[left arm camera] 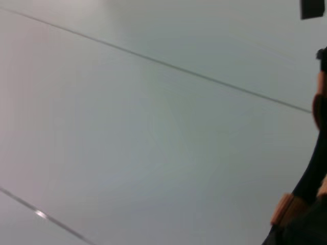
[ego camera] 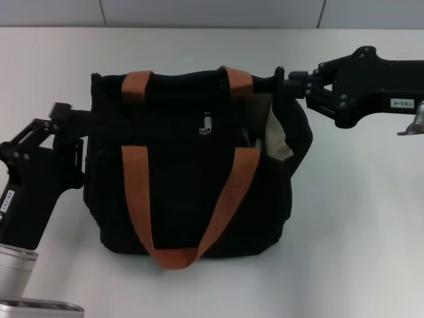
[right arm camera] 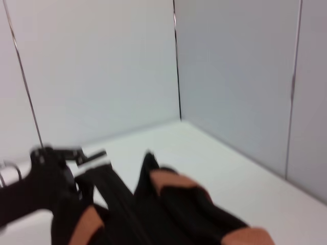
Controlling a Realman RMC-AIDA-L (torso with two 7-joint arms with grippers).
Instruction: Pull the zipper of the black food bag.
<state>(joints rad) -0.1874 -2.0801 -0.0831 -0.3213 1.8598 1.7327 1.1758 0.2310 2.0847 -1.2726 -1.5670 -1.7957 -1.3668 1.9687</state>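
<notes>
The black food bag [ego camera: 179,192] stands upright mid-table with two orange-brown strap handles [ego camera: 225,192]. Its zipper [ego camera: 207,124], a small silver pull tab, hangs at the middle of the top seam, and neither gripper touches it. My left gripper [ego camera: 88,119] is opening at the bag's left edge. At the upper right corner my right gripper [ego camera: 281,78] is shut on the fabric, and pale lining [ego camera: 278,136] shows below it. The right wrist view shows the bag [right arm camera: 173,214] and the left gripper [right arm camera: 94,155] farther off. A corner of the bag [left arm camera: 306,224] appears in the left wrist view.
The white table [ego camera: 358,232] spreads around the bag. A silver connector plug [ego camera: 411,126] sticks out under the right arm. Grey wall panels [ego camera: 212,12] close the back.
</notes>
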